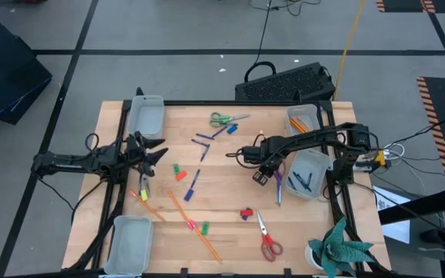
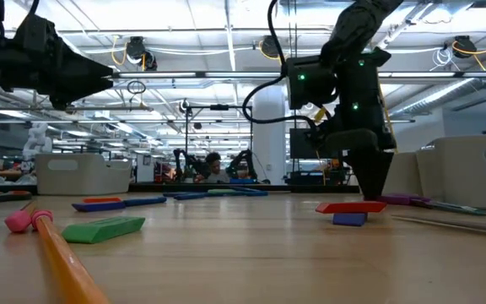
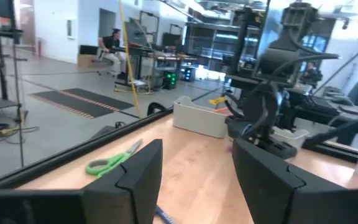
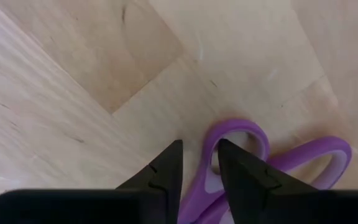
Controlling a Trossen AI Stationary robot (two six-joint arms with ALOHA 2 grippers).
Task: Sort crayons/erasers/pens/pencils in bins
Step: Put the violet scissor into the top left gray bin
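No brand, label or writing can be read on anything here. The table (image 1: 230,232) holds four bins: one at its eleven o'clock corner (image 1: 147,116), one at seven o'clock (image 1: 130,243), and two on the right, at one o'clock (image 1: 306,120) and at three o'clock (image 1: 309,174); the last has dark pens (image 1: 303,181) in it and the one above it an orange pencil (image 1: 300,123). The right gripper (image 4: 199,163) is down at the wood just left of the three o'clock bin, its fingers a narrow gap apart and straddling the rim of one loop of the purple scissors (image 4: 253,158), not closed on it as far as can be seen. The left gripper (image 1: 161,154) waits at nine o'clock with its fingers half open and nothing between them. Loose in the middle lie several blue pens (image 1: 204,144), two long orange pencils (image 1: 194,224), and short erasers (image 1: 180,174) in green, red and blue. Three pairs of scissors can be counted: green (image 1: 224,119) at twelve o'clock, red (image 1: 267,239) at five o'clock, purple by the right gripper. The widest bare wood lies in the middle, between the blue pens and the right gripper.
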